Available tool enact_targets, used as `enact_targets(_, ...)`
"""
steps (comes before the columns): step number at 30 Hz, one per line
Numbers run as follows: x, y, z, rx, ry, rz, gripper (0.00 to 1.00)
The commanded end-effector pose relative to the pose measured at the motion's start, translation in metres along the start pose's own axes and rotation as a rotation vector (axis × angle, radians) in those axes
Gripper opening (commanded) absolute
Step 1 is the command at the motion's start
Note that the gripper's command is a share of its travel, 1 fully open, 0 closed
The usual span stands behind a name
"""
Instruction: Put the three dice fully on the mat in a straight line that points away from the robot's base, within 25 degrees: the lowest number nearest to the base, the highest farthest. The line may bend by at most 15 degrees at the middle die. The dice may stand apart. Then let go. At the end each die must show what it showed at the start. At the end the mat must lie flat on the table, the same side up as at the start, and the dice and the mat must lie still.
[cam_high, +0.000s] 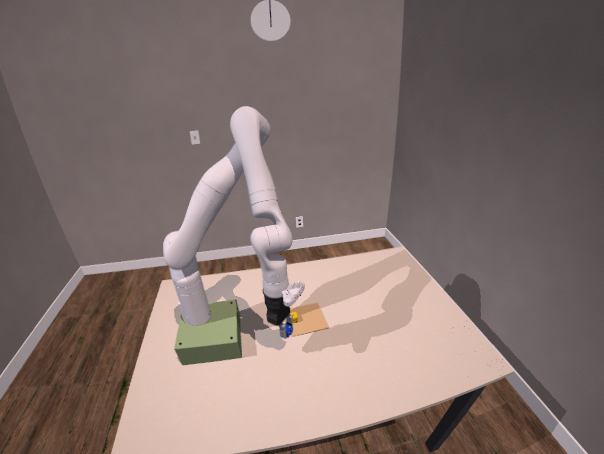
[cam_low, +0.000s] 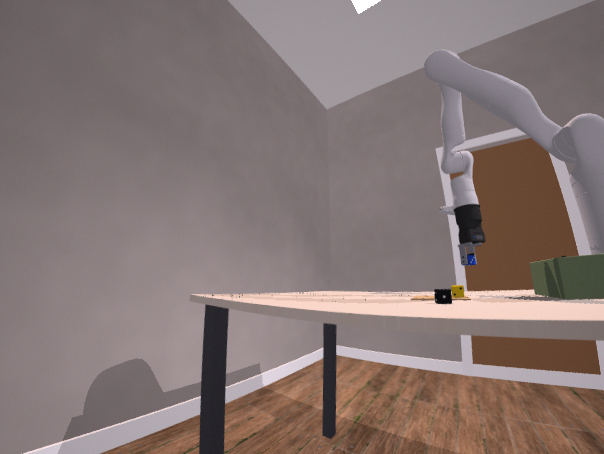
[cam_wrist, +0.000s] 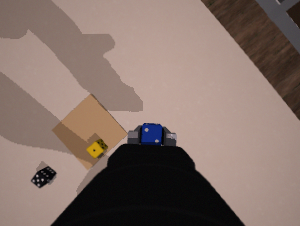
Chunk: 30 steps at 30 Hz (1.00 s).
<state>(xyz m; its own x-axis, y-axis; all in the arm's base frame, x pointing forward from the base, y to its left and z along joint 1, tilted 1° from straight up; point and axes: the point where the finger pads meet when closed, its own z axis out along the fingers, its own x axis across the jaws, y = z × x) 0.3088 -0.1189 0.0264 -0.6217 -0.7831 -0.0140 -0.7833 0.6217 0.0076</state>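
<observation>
The pincer (cam_high: 286, 330) (cam_low: 468, 256) (cam_wrist: 151, 132) is clamped on the blue die (cam_high: 289, 330) (cam_low: 471, 259) (cam_wrist: 151, 134), raised; in wrist view, the mat (cam_high: 315, 320) (cam_low: 422, 298) (cam_wrist: 90, 117) bearing the yellow die (cam_high: 294, 317) (cam_low: 457, 291) (cam_wrist: 95, 149) lies toward nine o'clock. Lowered too close, a finger could knock the yellow die askew.

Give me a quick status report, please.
Tool shut on blue die, raised. Yellow die on mat. Black die off mat. No obstruction evident.
</observation>
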Motion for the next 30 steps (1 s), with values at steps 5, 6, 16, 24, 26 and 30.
enact_targets(5,-0.004,-0.001,-0.006,0.006,-0.007,-0.007,0.57)
enact_targets(6,-0.004,-0.001,-0.006,0.006,-0.007,-0.007,0.57)
enact_targets(16,-0.004,-0.001,-0.006,0.006,-0.007,-0.007,0.57)
enact_targets(24,-0.060,0.000,-0.008,0.004,-0.007,-0.272,0.57)
enact_targets(26,-0.080,0.003,-0.008,0.004,-0.007,-0.365,0.57)
enact_targets(30,-0.118,0.011,-0.010,0.006,-0.006,-0.539,0.57)
